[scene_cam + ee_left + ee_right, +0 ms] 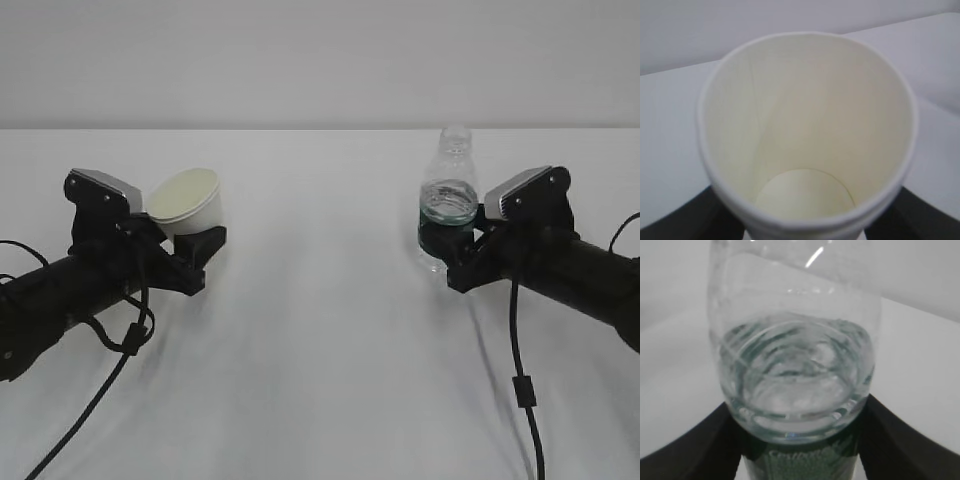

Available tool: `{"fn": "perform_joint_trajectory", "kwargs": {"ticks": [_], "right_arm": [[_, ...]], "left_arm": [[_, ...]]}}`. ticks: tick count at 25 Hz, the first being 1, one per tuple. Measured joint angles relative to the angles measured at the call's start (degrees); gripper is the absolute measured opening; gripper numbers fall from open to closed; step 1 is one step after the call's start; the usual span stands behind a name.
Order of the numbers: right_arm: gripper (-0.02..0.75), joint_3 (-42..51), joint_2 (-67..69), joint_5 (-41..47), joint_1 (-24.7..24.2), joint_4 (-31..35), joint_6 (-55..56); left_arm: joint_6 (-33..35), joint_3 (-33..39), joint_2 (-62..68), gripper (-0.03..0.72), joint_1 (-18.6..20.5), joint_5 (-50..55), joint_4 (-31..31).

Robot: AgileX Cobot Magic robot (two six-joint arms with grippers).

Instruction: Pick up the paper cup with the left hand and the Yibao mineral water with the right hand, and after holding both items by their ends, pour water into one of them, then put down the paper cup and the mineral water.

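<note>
The paper cup [187, 203] sits tilted between the jaws of my left gripper [196, 243], its cream mouth turned up toward the camera. In the left wrist view the paper cup [805, 125] fills the frame, empty inside, and the left gripper [802, 222] has a black finger [675, 222] against each side of its lower wall. The Yibao mineral water [447, 200] stands upright and uncapped, partly filled, with my right gripper [446, 252] closed on its green label band. Seen from the right wrist, the bottle [795, 365] is pinched by the right gripper [800, 452], fingers [912, 440] touching both sides.
A plain white table [320, 350] lies under both arms, with a pale wall behind. Black cables [110, 380] hang from each arm down to the table's front. About a third of the table's width separates cup and bottle.
</note>
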Motion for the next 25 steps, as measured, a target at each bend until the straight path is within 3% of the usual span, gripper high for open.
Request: {"fn": "perform_joint_trajectory", "kwargs": {"ticks": [8, 15, 25], "right_arm": [[0.493, 0.1, -7.34, 7.07, 0.0, -6.18, 0.0], [0.493, 0.1, -10.21, 10.45, 0.0, -11.52, 0.0], [0.493, 0.17, -10.43, 11.8, 0.0, -17.91, 0.0]], "left_arm": [[-6.12, 0.0, -0.56, 0.441, 0.0, 0.03, 12.65], [-7.33, 0.0, -0.56, 0.439, 0.0, 2.11, 19.68], [-7.66, -1.09, -0.56, 0.438, -1.93, 6.22, 23.82]]}}
